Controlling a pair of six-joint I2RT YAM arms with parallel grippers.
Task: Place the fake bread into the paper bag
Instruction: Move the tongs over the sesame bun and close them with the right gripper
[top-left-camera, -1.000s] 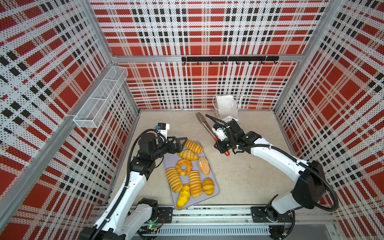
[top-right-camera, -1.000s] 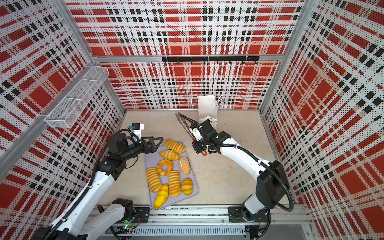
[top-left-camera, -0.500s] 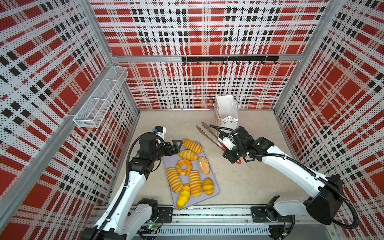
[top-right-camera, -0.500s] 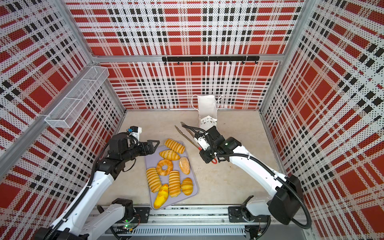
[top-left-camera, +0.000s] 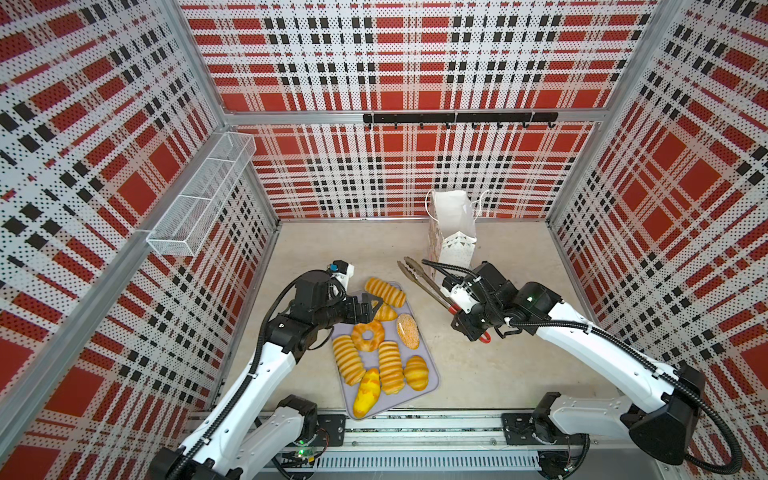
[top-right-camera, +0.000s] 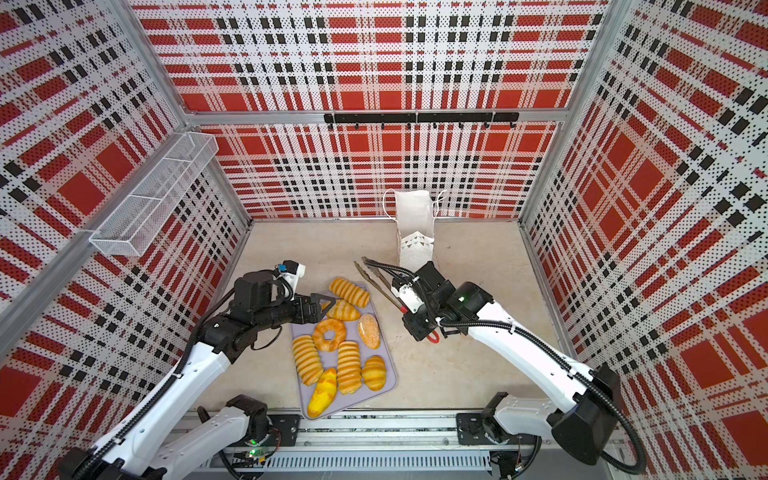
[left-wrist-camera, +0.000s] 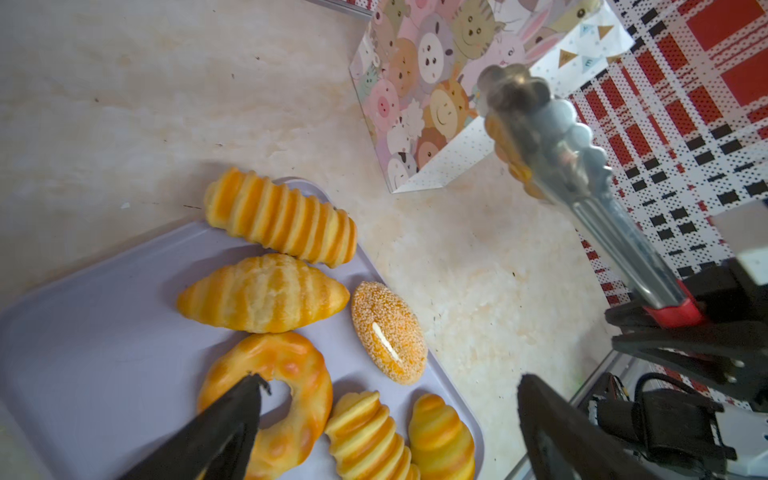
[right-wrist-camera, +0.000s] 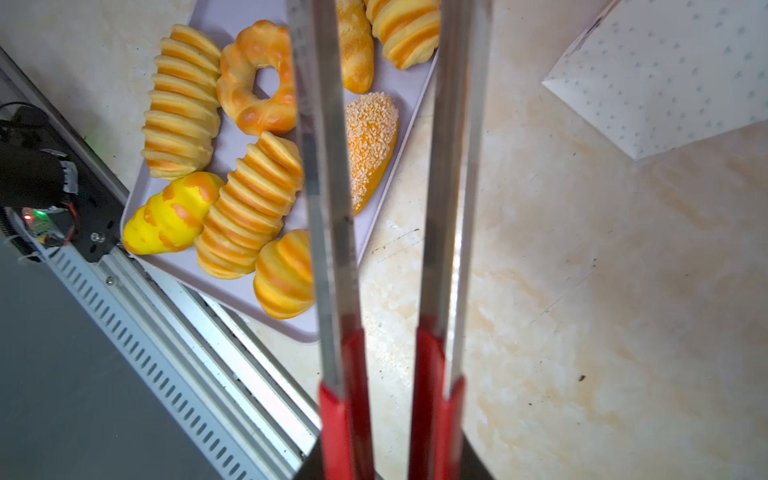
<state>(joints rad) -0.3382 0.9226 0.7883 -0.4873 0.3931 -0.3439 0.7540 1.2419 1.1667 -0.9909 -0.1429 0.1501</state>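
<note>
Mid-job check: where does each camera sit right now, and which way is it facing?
Top views: high above the front rail, looking down on tray, paper bag, left arm, right arm.
Left wrist: behind the open left gripper, facing the fake bread and bag; its fingers show.
Right wrist: behind the right gripper, looking along the tongs it holds.
Shared: both wrist views show the tray and the bag.

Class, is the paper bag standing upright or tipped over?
Upright. In both top views the paper bag stands on its base on the table, near the back wall.
</note>
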